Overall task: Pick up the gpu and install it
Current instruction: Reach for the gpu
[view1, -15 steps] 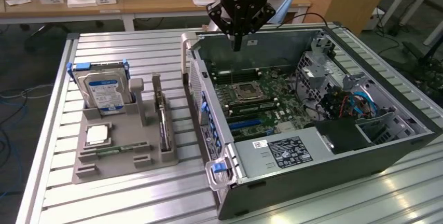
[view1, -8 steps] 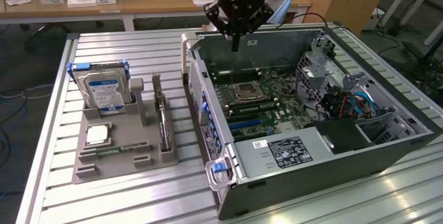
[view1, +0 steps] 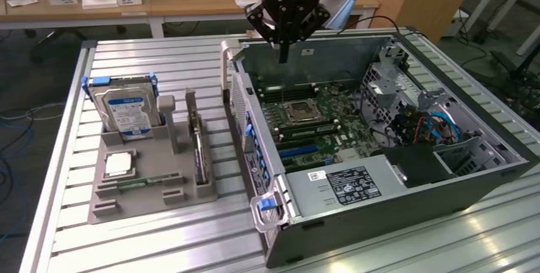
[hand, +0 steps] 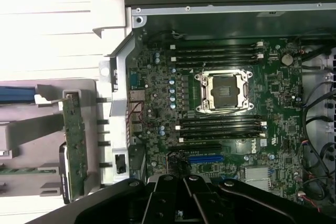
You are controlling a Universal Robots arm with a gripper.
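mobo (hand: 157,103), CPU socket (hand: 224,92), gpu (hand: 75,145) standing edge-on

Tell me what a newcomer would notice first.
The open black computer case at the exterior view's right, green motherboard bared. The black gripper hangs over its far wall, fingers shut and empty. At that view's left, a grey holder carries the thin upright gpu card and a silver blue-labelled hard drive.

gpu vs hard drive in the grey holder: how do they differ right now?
The hard drive is a thick silver block with a blue label; the gpu is a thin board. The hard drive faces the exterior view broadside; the gpu stands edge-on to it. The hard drive sits at the grey holder's far end; the gpu runs along the side nearest the computer case. Shared: both stand on edge in that holder, untouched.
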